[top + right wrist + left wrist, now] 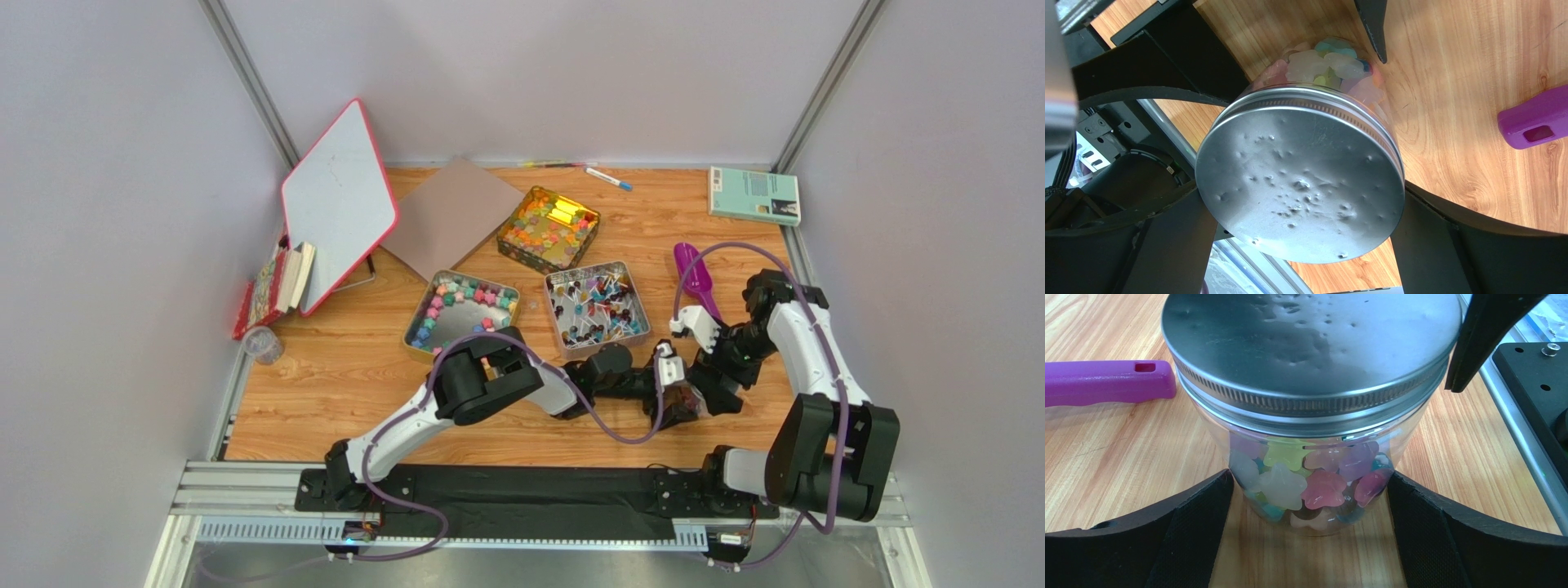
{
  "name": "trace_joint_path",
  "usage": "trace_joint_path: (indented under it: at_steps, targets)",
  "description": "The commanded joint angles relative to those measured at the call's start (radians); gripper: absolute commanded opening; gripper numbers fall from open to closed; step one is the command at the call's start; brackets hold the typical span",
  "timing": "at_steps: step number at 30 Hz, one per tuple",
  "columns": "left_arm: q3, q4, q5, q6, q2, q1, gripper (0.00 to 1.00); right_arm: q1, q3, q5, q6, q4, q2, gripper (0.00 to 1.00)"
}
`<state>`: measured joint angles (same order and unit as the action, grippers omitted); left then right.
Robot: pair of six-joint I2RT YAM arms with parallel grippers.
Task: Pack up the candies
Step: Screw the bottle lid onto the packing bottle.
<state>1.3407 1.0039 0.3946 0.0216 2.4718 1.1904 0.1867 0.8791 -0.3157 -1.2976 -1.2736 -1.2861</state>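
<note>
Pastel candies (1281,484), star-shaped and slightly see-through in pink, pale green, blue, lilac and white, fill the lower part of a clear jar (1211,432). The jar stands upright on the wooden counter (1112,465) and is capped with a dull metal lid (1309,343) whose top is pitted with small dents. The left gripper (1309,499) has its fingers spread wide, one on each side of the jar low on its wall. They are right against it or just beside it, and the wrist view does not show which. The right gripper (1306,205) comes from above with its fingers just as far apart, flanking the rim of the lid, and contact there is equally unclear. Near the jar lies a purple scoop (1106,383), its handle flat on the wood. Farther back, more sweets sit in three open tins: pastel lumps (464,292) ring the edge of one, blue, red and dark lollipops on white sticks crowd the next, and glossy orange-yellow ones (552,227) fill the third. Beyond them are a brown board (448,214), a red-edged whiteboard (337,202) leaning at the left, a pale green book (753,194) in the far right corner, and pens (607,179) along the back edge.
</note>
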Motion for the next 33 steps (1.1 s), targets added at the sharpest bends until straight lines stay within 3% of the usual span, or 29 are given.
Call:
trace_joint_path:
  at_steps: [1, 10, 17, 21, 24, 33]
  targets:
    - [-0.051, -0.464, -0.050, 0.092, 0.157, 0.009, 0.99, -0.003, -0.019, -0.039, 0.027, 0.028, 0.034, 1.00]
    - [0.023, -0.439, -0.073, 0.121, 0.217, 0.034, 1.00, -0.006, -0.042, -0.045, 0.052, 0.051, 0.025, 1.00]
    - [0.156, -0.531, -0.071, 0.124, 0.272, 0.035, 1.00, -0.006, -0.060, -0.031, 0.046, 0.054, 0.056, 1.00]
    - [0.175, -0.579, -0.079, 0.126, 0.266, 0.034, 0.89, -0.006, -0.028, -0.028, 0.052, 0.046, 0.048, 1.00]
    - [0.138, -0.580, -0.065, 0.127, 0.239, 0.034, 0.81, -0.004, -0.009, -0.020, 0.055, 0.060, 0.041, 1.00]
    - [-0.132, -0.571, -0.112, 0.141, 0.049, 0.031, 0.81, -0.032, 0.023, -0.095, 0.080, 0.086, -0.053, 1.00]
